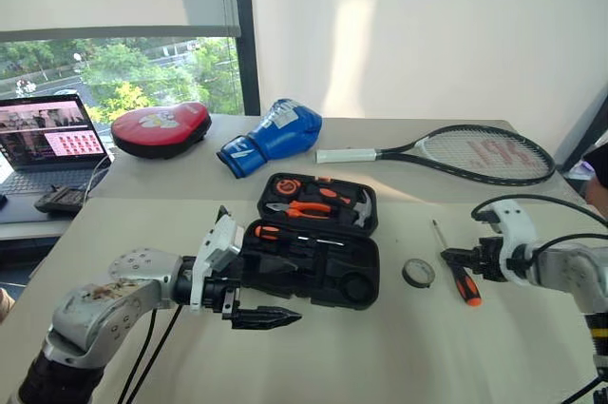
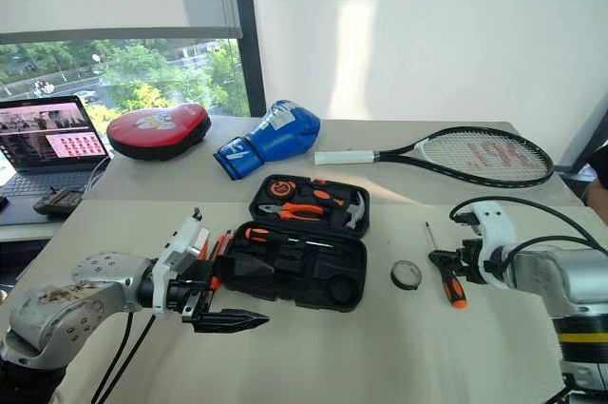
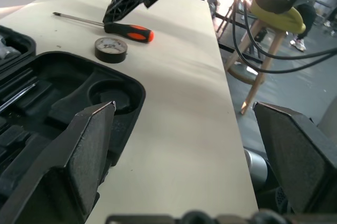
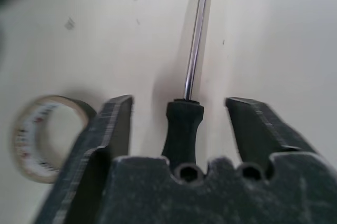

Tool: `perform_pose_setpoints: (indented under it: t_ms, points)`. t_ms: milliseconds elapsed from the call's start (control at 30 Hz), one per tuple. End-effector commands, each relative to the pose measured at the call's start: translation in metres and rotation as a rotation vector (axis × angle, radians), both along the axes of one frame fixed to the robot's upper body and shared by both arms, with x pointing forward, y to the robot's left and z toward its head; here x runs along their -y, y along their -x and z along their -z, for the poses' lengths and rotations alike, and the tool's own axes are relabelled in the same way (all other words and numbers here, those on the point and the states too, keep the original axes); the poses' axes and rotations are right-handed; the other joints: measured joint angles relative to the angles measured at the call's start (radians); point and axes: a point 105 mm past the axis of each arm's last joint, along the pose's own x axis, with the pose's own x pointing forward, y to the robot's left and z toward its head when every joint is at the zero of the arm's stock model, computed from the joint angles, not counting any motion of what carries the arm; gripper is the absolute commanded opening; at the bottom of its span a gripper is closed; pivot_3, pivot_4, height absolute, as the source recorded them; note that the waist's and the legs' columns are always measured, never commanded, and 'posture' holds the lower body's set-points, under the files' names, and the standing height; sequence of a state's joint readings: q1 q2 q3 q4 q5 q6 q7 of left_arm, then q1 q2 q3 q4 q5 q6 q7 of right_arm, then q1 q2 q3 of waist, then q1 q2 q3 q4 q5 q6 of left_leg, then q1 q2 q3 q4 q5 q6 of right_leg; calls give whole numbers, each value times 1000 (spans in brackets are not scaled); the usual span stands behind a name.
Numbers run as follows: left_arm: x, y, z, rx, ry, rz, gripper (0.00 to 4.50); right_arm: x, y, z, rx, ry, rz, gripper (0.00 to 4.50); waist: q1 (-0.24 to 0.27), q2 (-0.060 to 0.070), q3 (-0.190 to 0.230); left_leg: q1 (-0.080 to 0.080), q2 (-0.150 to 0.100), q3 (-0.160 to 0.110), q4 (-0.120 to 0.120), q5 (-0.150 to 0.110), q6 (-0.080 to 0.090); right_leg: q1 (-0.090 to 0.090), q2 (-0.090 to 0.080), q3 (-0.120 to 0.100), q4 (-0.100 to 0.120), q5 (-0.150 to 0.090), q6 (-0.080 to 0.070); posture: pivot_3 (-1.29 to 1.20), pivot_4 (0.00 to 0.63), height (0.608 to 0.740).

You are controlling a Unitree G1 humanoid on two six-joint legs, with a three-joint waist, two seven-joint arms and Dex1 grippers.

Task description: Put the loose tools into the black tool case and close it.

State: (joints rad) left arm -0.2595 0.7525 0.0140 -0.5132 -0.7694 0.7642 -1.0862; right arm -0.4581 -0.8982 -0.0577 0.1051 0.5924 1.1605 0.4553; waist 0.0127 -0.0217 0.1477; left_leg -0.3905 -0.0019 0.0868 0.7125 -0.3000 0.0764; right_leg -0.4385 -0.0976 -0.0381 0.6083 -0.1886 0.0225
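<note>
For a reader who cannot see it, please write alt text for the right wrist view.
The right gripper straddles the black handle of a screwdriver lying on the pale table, its fingers apart and not touching it. The steel shaft points away from the gripper. A small roll of tape lies beside one finger.
</note>
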Motion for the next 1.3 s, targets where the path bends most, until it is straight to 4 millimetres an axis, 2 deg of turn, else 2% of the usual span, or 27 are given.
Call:
perform_pose_setpoints:
  t_ms: [33, 133, 167, 233, 300, 367, 500, 600, 767, 933, 1133, 1300]
  points:
    - [4, -1, -7, 55, 25, -8, 4500, 12, -4, -9, 37, 53, -18, 1639, -1, 0, 0, 0, 0, 0, 0, 0, 0, 0, 0, 0, 0, 0, 0, 0, 150, 740]
    - [2, -5, -7, 49, 52, -34, 4500, 17, -1, -17, 63, 82, -43, 727, -1, 0, 0, 0, 0, 1, 0, 0, 0, 1, -1, 0, -1, 0, 0, 0, 150, 740]
    - [1, -6, -7, 51, 59, -44, 4500, 17, 0, -21, 87, 101, -64, 723, 0, 0, 0, 0, -1, 1, 0, 0, 0, 1, -1, 1, -1, 0, 1, 0, 150, 740]
    - [-1, -11, -7, 60, 78, -79, 4500, 4, 0, -38, 184, 101, -149, 724, 1, 0, 0, 0, -1, 1, 0, 0, 0, 1, -1, 0, -1, 0, 1, 0, 150, 740]
    - [-5, -21, -5, 107, 90, -156, 4500, -25, 5, -63, 296, 83, -298, 724, -2, 1, 0, 0, 0, 1, 0, 0, 0, 0, -1, 0, -1, 0, 1, 0, 150, 740]
    - [-8, -21, -5, 89, 157, -168, 4500, -70, 15, -79, 352, 84, -507, 724, -9, 4, 1, 0, 0, 1, 0, 0, -1, 0, -1, 1, 0, 0, 2, 0, 150, 740]
    - [-18, -8, 2, 37, 167, -125, 4500, -138, 31, -77, 344, 90, -810, 724, -23, 4, 2, 2, 3, -1, -1, 0, 0, -1, 2, 1, 2, 1, 1, 0, 150, 740]
    - [-29, -5, 10, 35, 151, -147, 4500, -164, 26, -70, 336, 148, -938, 724, -22, 3, 3, 2, 5, -2, -1, -1, -1, -1, 3, -1, 2, 0, -2, 0, 150, 740]
    - [-51, -7, 17, 45, 139, -251, 4500, -184, 3, -57, 311, 272, -1055, 724, -12, 4, 5, 1, 2, -1, 1, 0, -2, -2, 0, -2, 2, 0, -5, 0, 150, 740]
    - [-66, -6, 26, 49, 104, -303, 4500, -188, -13, -38, 260, 357, -1137, 724, -7, 4, 5, 0, 1, -1, 1, 3, -6, -2, -1, -3, 2, 1, -4, 0, 150, 740]
    - [-71, -8, 31, 66, 111, -315, 4500, -191, -21, -30, 227, 372, -1184, 724, -8, 4, 5, 1, 1, -1, 0, 2, -7, -2, -2, -3, 1, 1, -3, 0, 150, 740]
    - [-80, -8, 43, 68, 109, -322, 4500, -194, -16, -29, 175, 334, -1215, 724, -10, 4, 5, 1, 1, -1, 0, 2, -7, -2, -3, -4, 2, 1, -4, 0, 150, 740]
